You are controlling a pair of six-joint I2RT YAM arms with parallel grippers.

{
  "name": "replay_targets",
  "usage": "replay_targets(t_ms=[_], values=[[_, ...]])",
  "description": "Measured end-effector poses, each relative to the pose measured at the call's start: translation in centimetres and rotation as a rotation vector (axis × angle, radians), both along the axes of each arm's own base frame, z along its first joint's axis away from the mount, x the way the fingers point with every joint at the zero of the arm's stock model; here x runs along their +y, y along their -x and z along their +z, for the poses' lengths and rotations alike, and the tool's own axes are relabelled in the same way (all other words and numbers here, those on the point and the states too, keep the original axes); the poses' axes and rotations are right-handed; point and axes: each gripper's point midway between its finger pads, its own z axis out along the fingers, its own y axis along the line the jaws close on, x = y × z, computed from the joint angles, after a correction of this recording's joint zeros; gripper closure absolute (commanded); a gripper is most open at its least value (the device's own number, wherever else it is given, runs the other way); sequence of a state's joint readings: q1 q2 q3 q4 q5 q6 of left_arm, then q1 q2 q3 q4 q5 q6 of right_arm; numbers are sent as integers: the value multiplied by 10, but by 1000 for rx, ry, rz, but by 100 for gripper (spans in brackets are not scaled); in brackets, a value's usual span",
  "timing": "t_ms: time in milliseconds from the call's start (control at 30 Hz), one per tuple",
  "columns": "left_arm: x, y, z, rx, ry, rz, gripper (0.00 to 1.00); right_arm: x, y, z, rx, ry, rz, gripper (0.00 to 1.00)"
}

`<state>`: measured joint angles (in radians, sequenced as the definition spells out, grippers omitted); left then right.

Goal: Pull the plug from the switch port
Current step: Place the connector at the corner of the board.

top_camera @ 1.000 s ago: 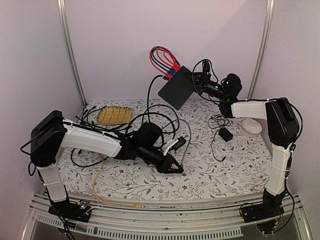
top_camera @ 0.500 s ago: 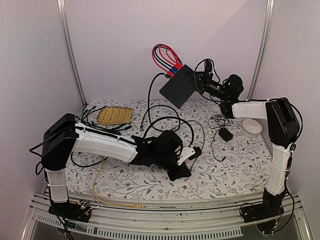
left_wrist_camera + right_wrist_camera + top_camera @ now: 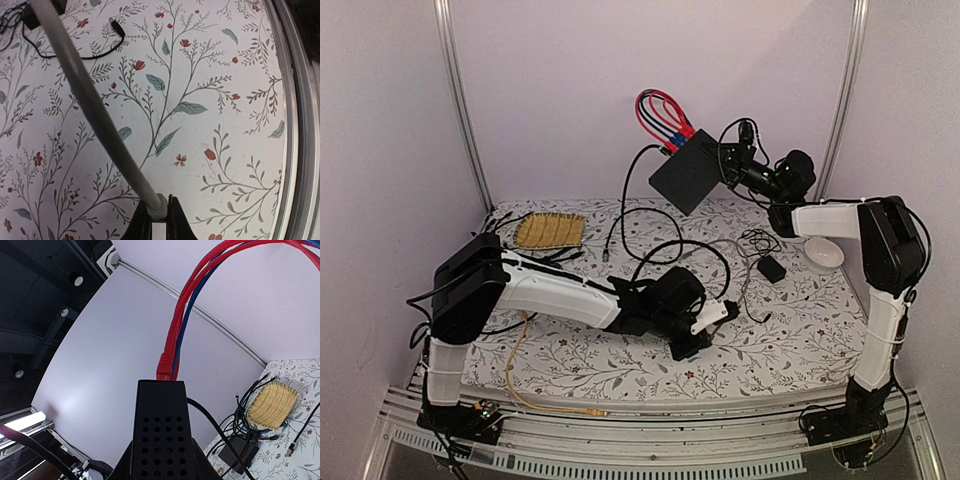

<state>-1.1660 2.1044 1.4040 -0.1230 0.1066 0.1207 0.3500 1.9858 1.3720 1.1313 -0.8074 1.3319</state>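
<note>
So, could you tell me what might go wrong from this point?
The right gripper holds the black switch box aloft by one edge; a tug from the red and blue cables still plugged in could twist it loose.
The left gripper pinches the grey cable at its tips, so it may slip.
Loose black cables nearby could snag that arm.

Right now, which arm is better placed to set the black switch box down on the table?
Right: the right hand grips the switch box aloft near the back wall. The left hand is shut on a grey cable low over the table.
</note>
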Motion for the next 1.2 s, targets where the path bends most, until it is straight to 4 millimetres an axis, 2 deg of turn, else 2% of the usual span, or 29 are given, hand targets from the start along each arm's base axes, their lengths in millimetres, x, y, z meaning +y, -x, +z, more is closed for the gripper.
replay_targets(t_ms=[167, 333, 633, 1033, 1200], values=[[-28, -15, 8, -80, 22, -36, 100, -7, 7, 11, -21, -7, -3, 99], [-45, -25, 11, -148, 20, -68, 100, -16, 10, 17, -36, -10, -9, 99], [-62, -38, -1, -234, -31, -110, 100, -35, 3, 12, -22, -10, -37, 98], [-75, -47, -22, -267, -85, -128, 100, -45, 4, 7, -11, -15, -31, 99], [-84, -55, -19, -286, -79, -113, 96, -48, 3, 0, 4, -8, -31, 99]])
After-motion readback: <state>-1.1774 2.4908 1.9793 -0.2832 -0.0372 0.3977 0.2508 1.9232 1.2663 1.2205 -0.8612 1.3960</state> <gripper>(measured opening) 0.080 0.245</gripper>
